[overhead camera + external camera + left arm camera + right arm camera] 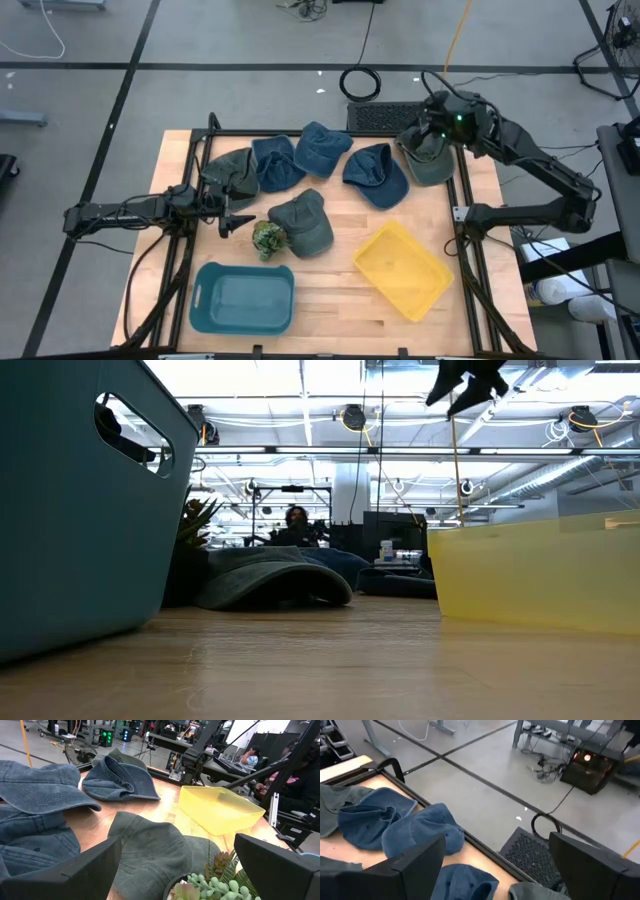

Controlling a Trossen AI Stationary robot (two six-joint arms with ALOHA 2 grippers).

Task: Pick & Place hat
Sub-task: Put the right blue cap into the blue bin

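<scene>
Several hats lie flat on the wooden table (330, 300): green ones at the left (230, 172), in the middle (305, 222) and at the far right (432, 162), and three blue ones (275, 163) (322, 148) (375, 172) between them. My left gripper (238, 212) rests low at the table's left, open, pointing level at the middle green hat (150, 850) without touching it. My right gripper (425, 128) hangs high over the far right corner, above the right green hat, open and with nothing between its fingers (405, 870).
A teal bin (243, 298) stands at the near left and a yellow bin (403, 270) at the near right. A small potted plant (268, 238) sits just ahead of my left gripper. Black frame rails run along the table's edges. A person sits in the room beyond.
</scene>
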